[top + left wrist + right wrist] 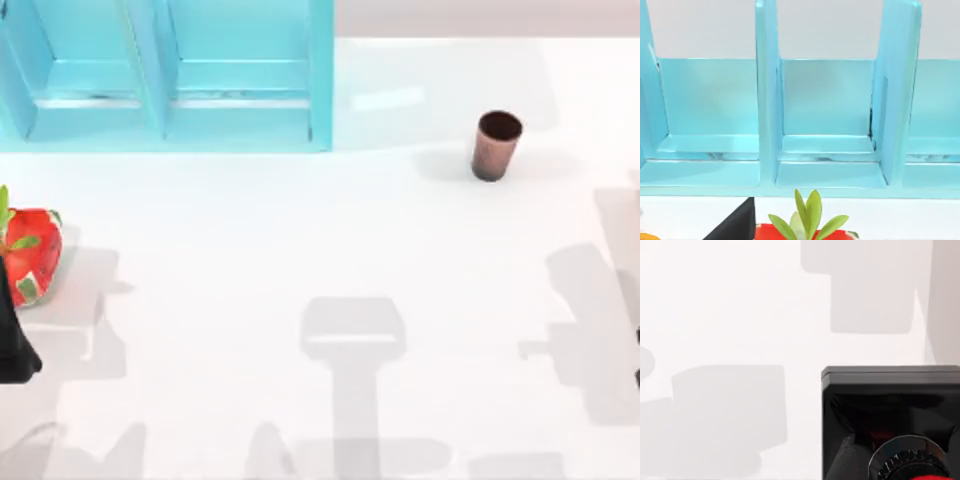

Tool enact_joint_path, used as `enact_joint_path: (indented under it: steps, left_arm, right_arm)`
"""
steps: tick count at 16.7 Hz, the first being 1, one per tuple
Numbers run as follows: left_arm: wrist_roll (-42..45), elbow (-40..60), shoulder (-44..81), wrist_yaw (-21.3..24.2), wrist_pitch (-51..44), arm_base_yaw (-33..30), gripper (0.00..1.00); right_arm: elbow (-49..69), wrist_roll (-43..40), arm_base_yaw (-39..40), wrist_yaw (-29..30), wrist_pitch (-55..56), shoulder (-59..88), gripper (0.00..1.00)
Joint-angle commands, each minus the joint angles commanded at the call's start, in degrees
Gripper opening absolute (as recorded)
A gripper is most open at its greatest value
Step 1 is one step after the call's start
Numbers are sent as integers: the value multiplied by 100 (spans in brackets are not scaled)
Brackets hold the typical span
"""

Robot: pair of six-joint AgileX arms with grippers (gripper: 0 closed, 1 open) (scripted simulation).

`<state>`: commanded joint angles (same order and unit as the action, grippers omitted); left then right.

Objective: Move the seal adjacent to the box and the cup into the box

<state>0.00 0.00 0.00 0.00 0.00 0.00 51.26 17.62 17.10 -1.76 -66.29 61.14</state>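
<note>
Your cup point(496, 145) stands upright on the white table point(300, 260) at about 2 o'clock, right of the turquoise box point(165, 75) and apart from it. Right wrist view puts the seal point(892, 425) close under that camera, black base up front. Strawberry point(32, 255) sits at 9 o'clock. Can't tell either claw's state.

— Where is the top camera looking from?
— It's looking straight down on the white table point(300, 250), taking in the blue box point(170, 80) at the far left.
— And the left wrist camera?
— It's facing the same box's point(830, 125) compartments from low and close.
— The right one?
— It's hovering close over the seal point(890, 425), facing down at it.
</note>
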Motion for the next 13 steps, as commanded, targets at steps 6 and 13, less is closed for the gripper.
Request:
enact_joint_path:
  steps: [6, 13]
  left_arm:
    - [0, 0, 0, 0, 0, 0, 100]
    - [0, 0, 0, 0, 0, 0, 100]
  right_arm:
    - [-964, 34, 51, 11, 1130, 141, 0]
    - [-974, 34, 52, 12, 1140, 143, 23]
